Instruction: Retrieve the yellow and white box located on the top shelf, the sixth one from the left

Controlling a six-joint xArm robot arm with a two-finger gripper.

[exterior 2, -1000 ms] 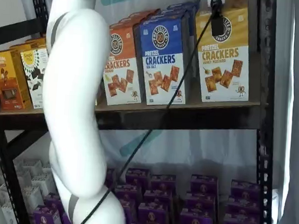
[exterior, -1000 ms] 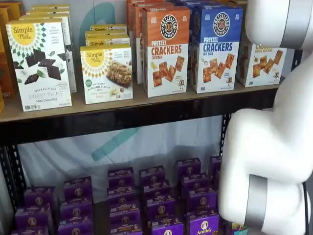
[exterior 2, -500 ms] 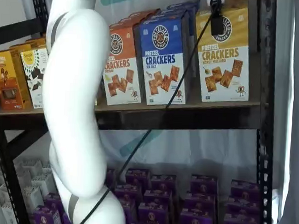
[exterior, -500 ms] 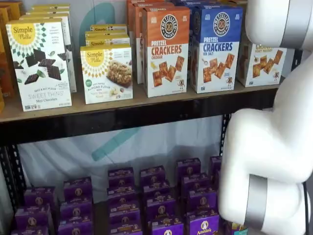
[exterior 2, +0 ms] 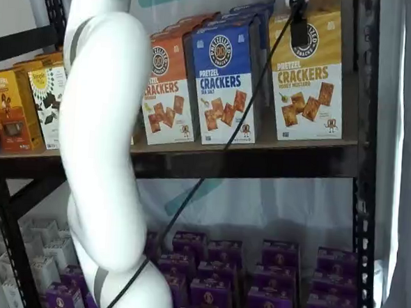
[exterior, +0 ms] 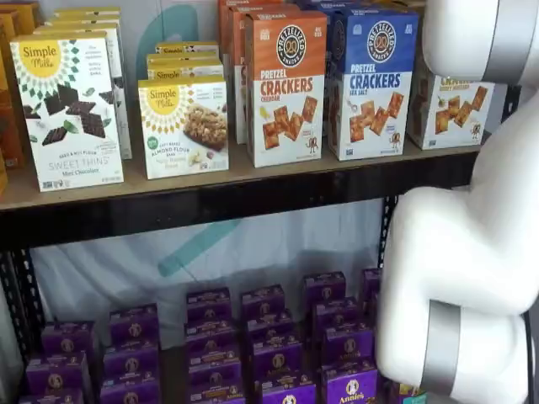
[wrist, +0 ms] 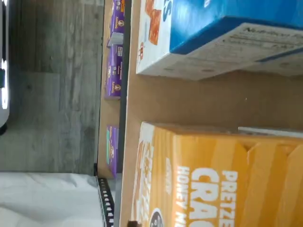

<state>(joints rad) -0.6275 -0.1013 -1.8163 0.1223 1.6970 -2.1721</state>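
The yellow and white box (exterior 2: 306,76) stands at the right end of the top shelf (exterior 2: 247,160), right of a blue Pretzel Crackers box (exterior 2: 224,82). In a shelf view it (exterior: 450,109) is partly hidden behind my white arm. The gripper (exterior 2: 298,30) shows only as a black finger hanging from the top edge, in front of the box's upper yellow part, with a cable beside it. No gap between fingers shows. The wrist view looks closely down on the box's yellow top (wrist: 213,179), the blue box (wrist: 227,33) and the bare board (wrist: 189,101) between them.
An orange Pretzel Crackers box (exterior: 285,88) and white Simple Mills boxes (exterior: 72,109) stand further left on the top shelf. Several purple boxes (exterior: 269,345) fill the shelf below. A black upright (exterior 2: 363,136) stands just right of the yellow and white box.
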